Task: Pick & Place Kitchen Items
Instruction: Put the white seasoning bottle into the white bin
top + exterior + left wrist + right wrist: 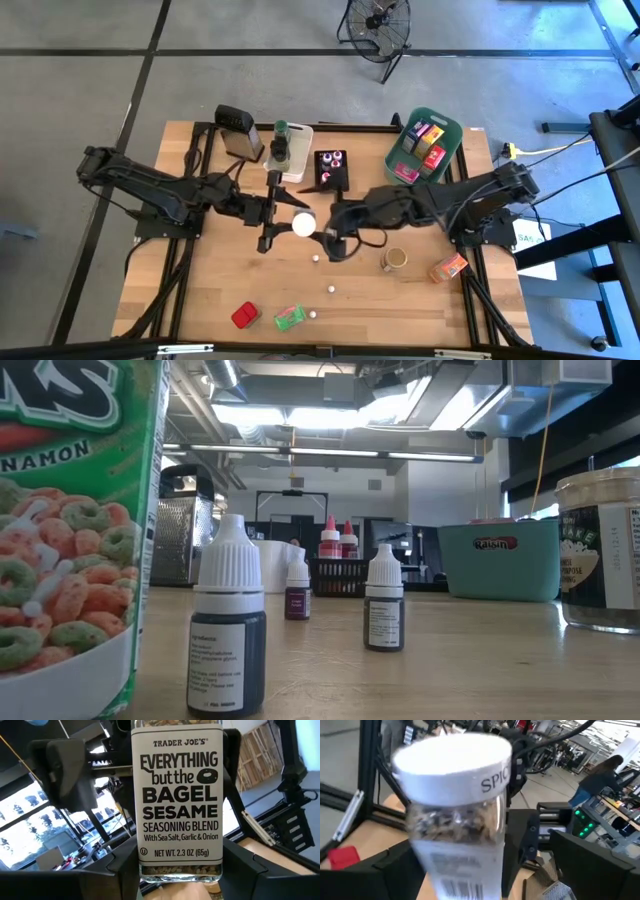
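Left claw [283, 218] grips clear, white-lidded seasoning jar [177, 800].

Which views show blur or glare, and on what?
Right wrist view: the white-lidded seasoning jar is smeared by blur. Left wrist view: its label reads sharp. Low view: ceiling lights glare, and the cereal box looms soft.

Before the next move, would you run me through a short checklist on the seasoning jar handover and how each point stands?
1. Left gripper holds the seasoning jar: ok.
2. Jar lifted off the table: ok.
3. Right gripper open and off the jar: ok.
4. White lid on: ok.
5. Room in the teal bin: cannot tell, packets already inside.
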{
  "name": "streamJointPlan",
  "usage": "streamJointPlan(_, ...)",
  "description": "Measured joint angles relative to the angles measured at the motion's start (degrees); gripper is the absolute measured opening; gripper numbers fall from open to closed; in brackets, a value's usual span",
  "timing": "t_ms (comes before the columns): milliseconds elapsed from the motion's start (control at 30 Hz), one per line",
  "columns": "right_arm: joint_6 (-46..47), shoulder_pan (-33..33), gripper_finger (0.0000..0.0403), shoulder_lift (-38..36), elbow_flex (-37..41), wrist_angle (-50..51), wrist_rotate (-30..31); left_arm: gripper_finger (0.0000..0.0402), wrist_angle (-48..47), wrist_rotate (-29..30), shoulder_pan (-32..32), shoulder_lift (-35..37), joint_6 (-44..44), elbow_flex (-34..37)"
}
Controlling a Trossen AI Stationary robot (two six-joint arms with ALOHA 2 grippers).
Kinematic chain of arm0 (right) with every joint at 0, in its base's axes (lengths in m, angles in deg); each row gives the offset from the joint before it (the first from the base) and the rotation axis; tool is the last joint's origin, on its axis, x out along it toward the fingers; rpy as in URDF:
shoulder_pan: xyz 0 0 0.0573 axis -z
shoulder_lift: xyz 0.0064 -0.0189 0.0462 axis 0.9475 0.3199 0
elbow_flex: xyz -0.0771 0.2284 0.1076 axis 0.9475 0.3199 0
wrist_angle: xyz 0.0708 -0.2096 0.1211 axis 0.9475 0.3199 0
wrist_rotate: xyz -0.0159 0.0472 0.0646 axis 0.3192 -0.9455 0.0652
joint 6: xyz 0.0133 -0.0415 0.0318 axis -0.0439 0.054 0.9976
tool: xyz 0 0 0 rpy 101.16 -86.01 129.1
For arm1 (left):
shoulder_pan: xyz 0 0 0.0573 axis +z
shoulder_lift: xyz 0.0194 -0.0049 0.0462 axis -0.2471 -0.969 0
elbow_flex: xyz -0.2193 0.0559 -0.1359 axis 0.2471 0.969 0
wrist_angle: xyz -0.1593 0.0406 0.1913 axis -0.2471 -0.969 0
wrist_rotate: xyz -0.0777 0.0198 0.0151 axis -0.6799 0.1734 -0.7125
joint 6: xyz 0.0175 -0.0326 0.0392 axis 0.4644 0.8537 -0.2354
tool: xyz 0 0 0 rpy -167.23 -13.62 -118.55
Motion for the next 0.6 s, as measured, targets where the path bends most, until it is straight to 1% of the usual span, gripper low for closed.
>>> streamJointPlan(267, -3.86, 0.71, 0.0396, 2.03, 0.07, -0.25, -0.06, 0.0197, -0.02, -0.2, 0.44, -0.51, -0.11, 0.0)
streamJointPlan(600, -4.86, 0.5, 0.039, 1.98, 0.04, 0.43, -0.13, 0.0197, -0.04, -1.3, 0.42, -0.51, 0.19, 0.0)
